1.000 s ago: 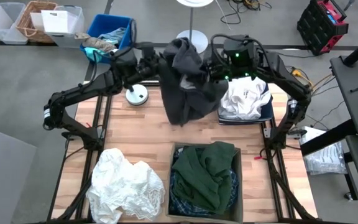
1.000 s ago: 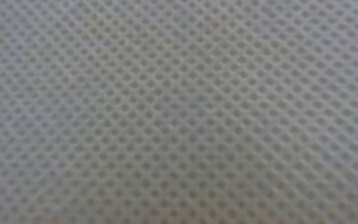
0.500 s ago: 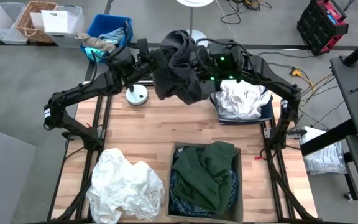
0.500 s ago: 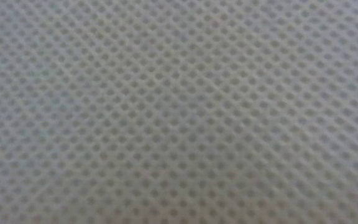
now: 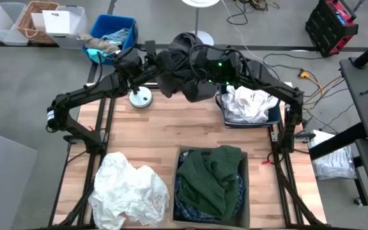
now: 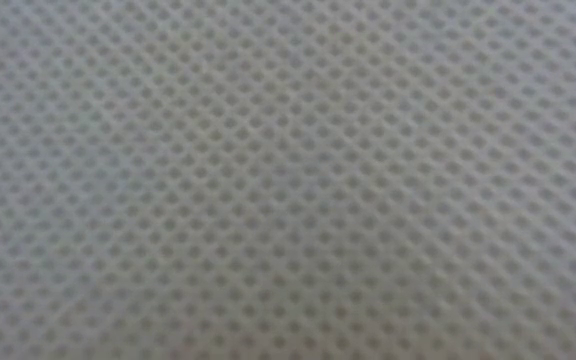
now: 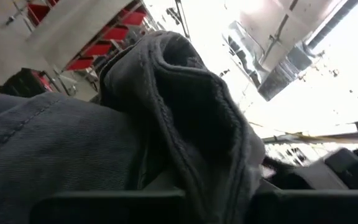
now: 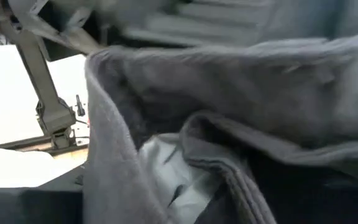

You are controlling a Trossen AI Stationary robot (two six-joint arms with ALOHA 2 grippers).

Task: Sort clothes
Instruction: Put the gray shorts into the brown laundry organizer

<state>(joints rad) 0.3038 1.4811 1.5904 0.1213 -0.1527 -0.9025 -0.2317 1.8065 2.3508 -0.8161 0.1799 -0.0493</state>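
Hanging bunched between both arms at the desk's far edge, the charcoal grey fabric garment (image 5: 183, 75) is pinched by the clenched left hand (image 5: 160, 66). The right hand (image 5: 200, 69), just beside it and buried in the folds, stands spread wide; whether it grips is unclear.

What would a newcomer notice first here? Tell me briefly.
First, the charcoal grey garment bunched in the air between the left gripper and the right gripper at the table's far edge. Then the crumpled white pile at the near left, and the dark green garment heaped in the box beside it.
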